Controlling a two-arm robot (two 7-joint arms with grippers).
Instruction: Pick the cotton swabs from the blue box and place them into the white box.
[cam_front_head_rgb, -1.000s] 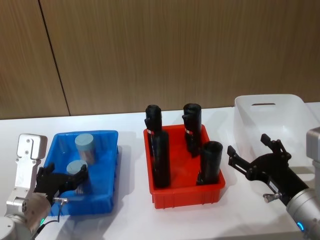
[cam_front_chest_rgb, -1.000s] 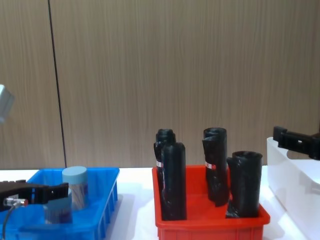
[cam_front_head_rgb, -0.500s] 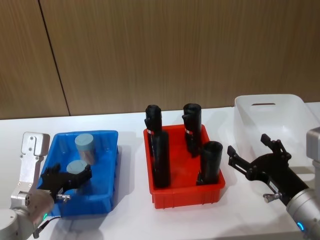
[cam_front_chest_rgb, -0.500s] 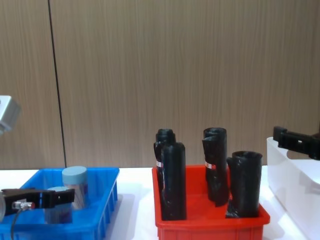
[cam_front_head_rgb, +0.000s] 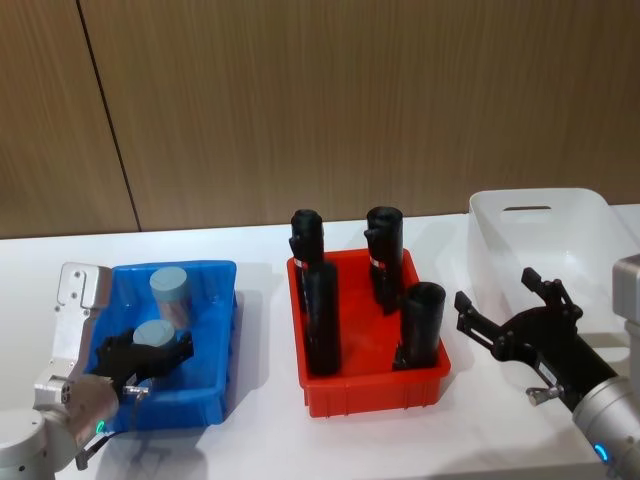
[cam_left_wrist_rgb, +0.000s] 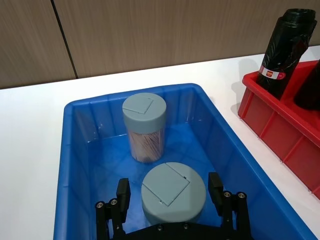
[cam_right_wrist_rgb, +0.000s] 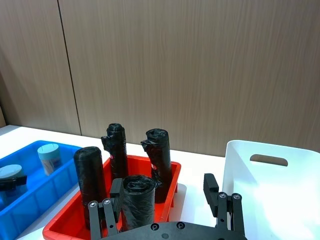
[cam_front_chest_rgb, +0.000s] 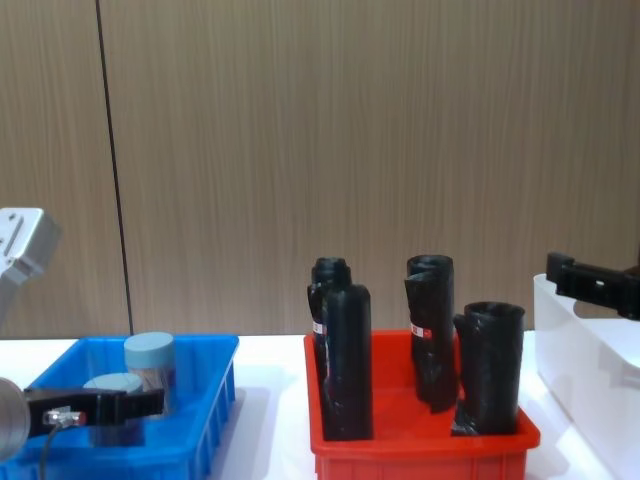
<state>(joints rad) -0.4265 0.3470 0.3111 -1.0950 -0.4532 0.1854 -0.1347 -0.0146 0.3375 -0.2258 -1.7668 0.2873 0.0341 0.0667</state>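
Risk: near swab jar (cam_left_wrist_rgb: 173, 192) could tip or slip if the jaws close off-centre on its smooth wall.
Appearance: clear jars with pale blue lids, both upright in blue box (cam_front_head_rgb: 215, 272), lower left of head view.
Left gripper (cam_front_head_rgb: 148, 350): jaws wide, straddling near jar, not touching.
Right gripper (cam_front_head_rgb: 497, 292): jaws wide, idle beside white box (cam_front_head_rgb: 590, 215).

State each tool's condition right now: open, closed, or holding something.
Left tool: open, astride the nearer jar in the blue box, not gripping it.
Right tool: open and empty, near the white box.
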